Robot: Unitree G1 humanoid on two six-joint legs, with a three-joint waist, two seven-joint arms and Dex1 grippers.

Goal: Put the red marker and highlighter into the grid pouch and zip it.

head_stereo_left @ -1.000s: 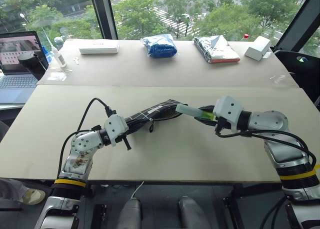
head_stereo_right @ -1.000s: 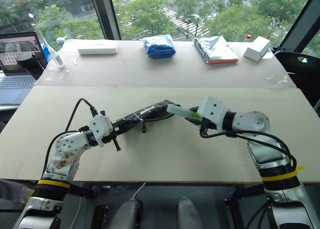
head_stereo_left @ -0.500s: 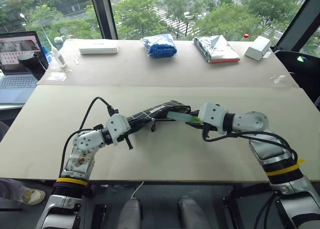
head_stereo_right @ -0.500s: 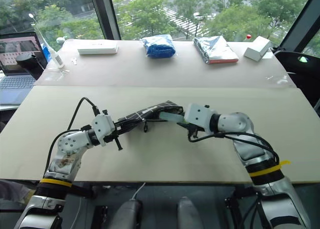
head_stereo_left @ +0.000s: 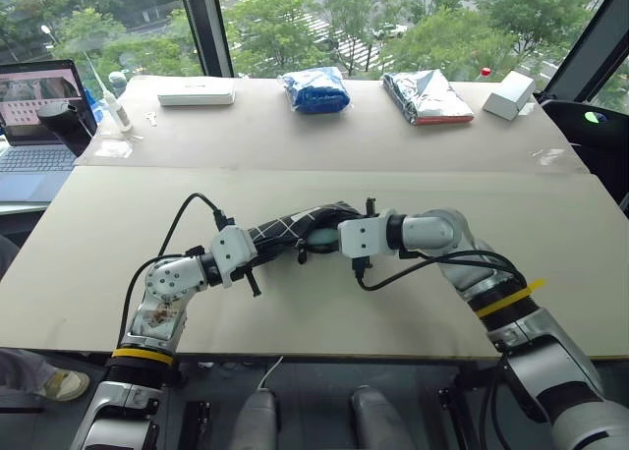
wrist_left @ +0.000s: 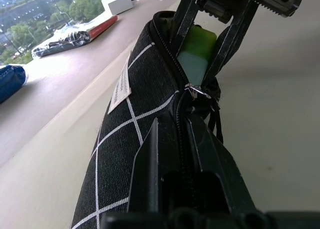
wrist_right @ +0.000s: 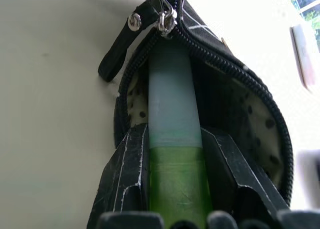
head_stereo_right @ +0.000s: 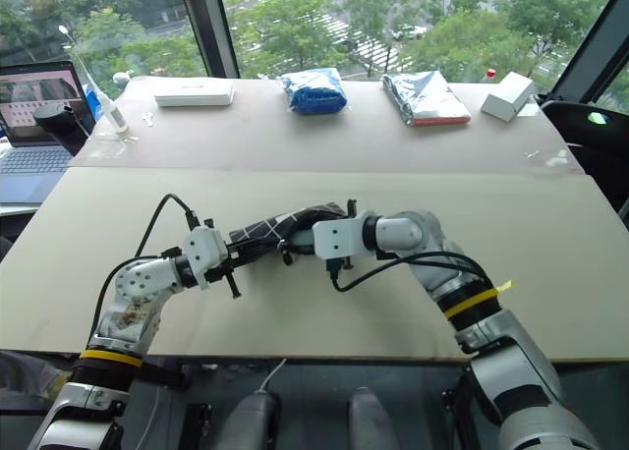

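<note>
While clamped, the highlighter (wrist_right: 172, 154) enters the grid pouch (wrist_left: 132, 134).

grid pouch (head_stereo_right: 270, 231) lifted off the beige table (head_stereo_right: 314, 175), left gripper (head_stereo_right: 228, 260) clamped on one end, right gripper (head_stereo_right: 310, 240) at its other end

Office-type test room high above street level, plain beige worktable (head_stereo_left: 295, 145), open laptop (head_stereo_left: 39, 116), full-height windows (head_stereo_left: 324, 18) overlooking treetops
</note>
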